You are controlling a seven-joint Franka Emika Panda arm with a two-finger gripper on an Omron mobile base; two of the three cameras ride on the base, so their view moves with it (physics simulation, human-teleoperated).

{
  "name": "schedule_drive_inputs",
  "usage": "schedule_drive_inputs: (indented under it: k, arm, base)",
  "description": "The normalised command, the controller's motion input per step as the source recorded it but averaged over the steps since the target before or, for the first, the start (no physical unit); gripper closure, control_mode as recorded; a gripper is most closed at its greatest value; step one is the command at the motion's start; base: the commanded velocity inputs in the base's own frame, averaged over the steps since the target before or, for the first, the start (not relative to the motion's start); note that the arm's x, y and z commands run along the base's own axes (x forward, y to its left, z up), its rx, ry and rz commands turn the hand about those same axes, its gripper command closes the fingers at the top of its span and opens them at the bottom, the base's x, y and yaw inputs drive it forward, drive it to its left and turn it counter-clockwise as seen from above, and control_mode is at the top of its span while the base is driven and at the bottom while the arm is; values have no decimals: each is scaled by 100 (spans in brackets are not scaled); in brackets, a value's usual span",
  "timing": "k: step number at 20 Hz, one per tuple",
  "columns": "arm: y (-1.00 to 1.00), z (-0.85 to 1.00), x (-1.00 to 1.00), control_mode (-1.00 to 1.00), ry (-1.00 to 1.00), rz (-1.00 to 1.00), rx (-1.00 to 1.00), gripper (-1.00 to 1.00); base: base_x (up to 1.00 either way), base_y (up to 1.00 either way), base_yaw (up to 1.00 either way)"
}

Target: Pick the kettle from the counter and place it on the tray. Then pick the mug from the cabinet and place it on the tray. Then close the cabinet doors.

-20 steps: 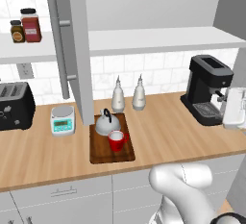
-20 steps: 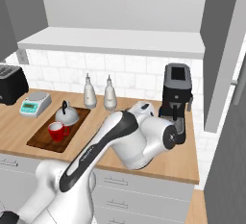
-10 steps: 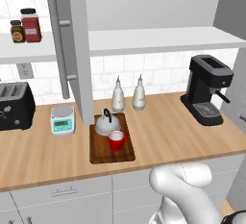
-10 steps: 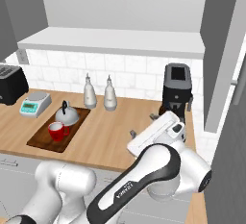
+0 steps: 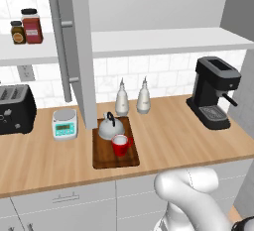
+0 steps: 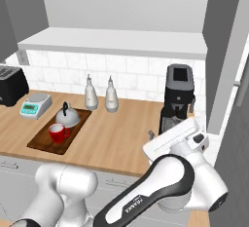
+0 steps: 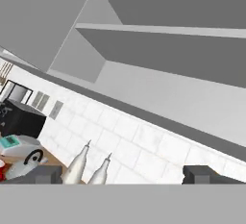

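Closest to you is the claw [image 7: 122, 175]. In the hand view its two dark fingertips [image 7: 41, 174] sit far apart at the bottom. The claw is wide open and it holds nothing. It looks up and along the wall.

In the right base view the hand sits at the right end of the tabletop [image 6: 121, 138], just in front of the black coffee machine [image 6: 177, 97].

Off to the claw's left, on the tabletop, lies the dark wooden tray [image 5: 115, 148]. It is well apart from the claw. The red mug [image 5: 120, 144] stands on the tray, on the side nearer to you. The silver kettle [image 5: 110, 127] stands on the tray too, just behind the mug. The two look very close, and you cannot tell if they touch.

A bit past the tray, by the tiled wall, stand two white bottles [image 5: 132, 97] with pointy tops. In the hand view they poke up between the fingertips, nearer the left one.

Farther left of the tray sits a small white and teal scale [image 5: 65, 124]. Past that is a black toaster [image 5: 16, 109].

Up high is the cabinet [image 5: 149, 39] with its white shelf. One grey cabinet door [image 5: 77, 51] stands open, edge on, above the tray. The other open door [image 6: 221, 55] is to the claw's right. Two jars [image 5: 27, 26] sit on the shelf, far to the left.
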Motion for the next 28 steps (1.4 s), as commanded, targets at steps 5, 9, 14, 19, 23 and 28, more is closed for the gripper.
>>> schedule_drive_inputs:
  k: [5, 9, 14, 19, 23, 28]
  arm:
    - [-65, 2, 0, -100, 0, -11, 5, -100]
    - [-57, 0, 0, -100, 0, -11, 6, -100]
    - [-38, 7, -1, -100, 0, -9, 7, -100]
    - [-4, 42, -1, -100, 0, -3, 5, -100]
    - [0, 43, -3, -100, -2, -4, 0, -100]
    - [-10, 35, -8, -100, -8, -5, 0, -100]
  base:
    - [0, 0, 0]
    - [0, 0, 0]
    - [0, 0, 0]
    - [0, 0, 0]
    - [0, 0, 0]
    - [0, 0, 0]
